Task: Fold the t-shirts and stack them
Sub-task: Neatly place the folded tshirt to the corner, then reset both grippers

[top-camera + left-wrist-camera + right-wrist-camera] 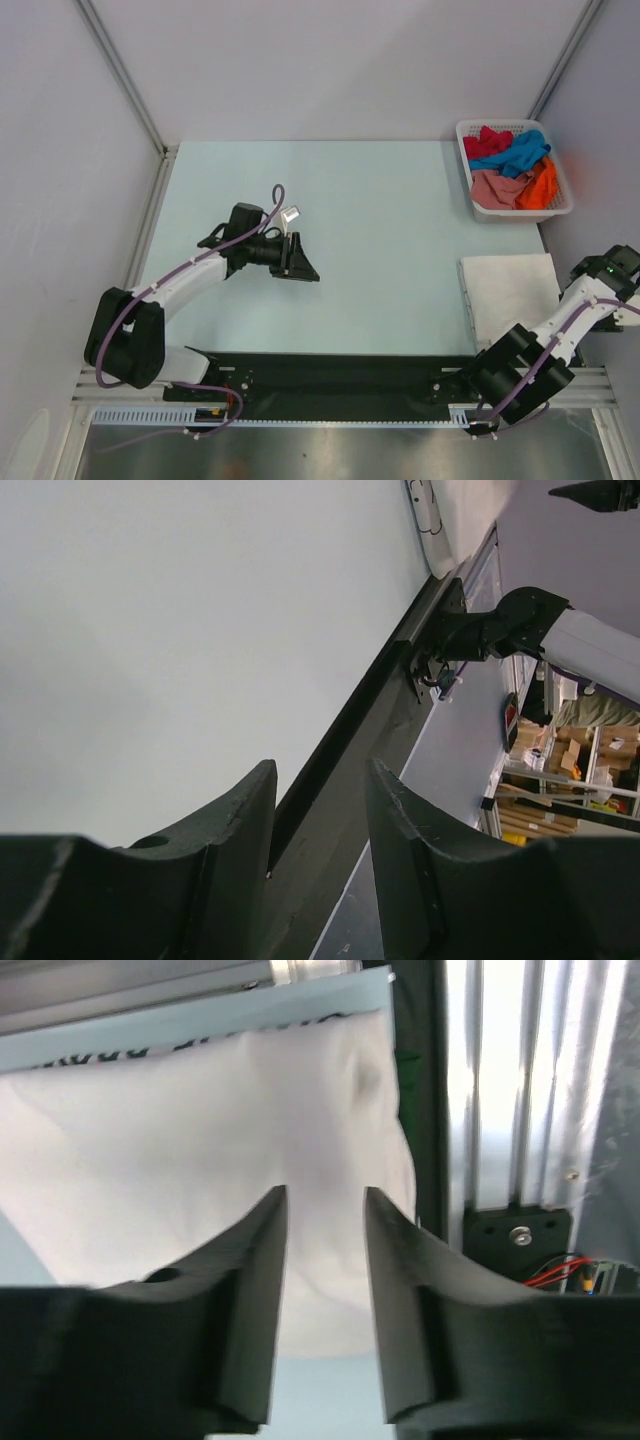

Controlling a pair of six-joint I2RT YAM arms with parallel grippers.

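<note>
looking left to right: the left gripper (298, 262) sits over the table (380, 200), well left of the basket (468, 170) and nearer the arm bases, jaws partway apart with nothing between them. a folded white shirt (510, 288) lies flat just on the near side of the basket, not touching it. inside the basket is a heap of shirts (520, 155), red, blue, pink and orange. the right gripper (325, 1205) hangs above the white shirt, also nearer than the basket, jaws apart and gripping nothing.
</note>
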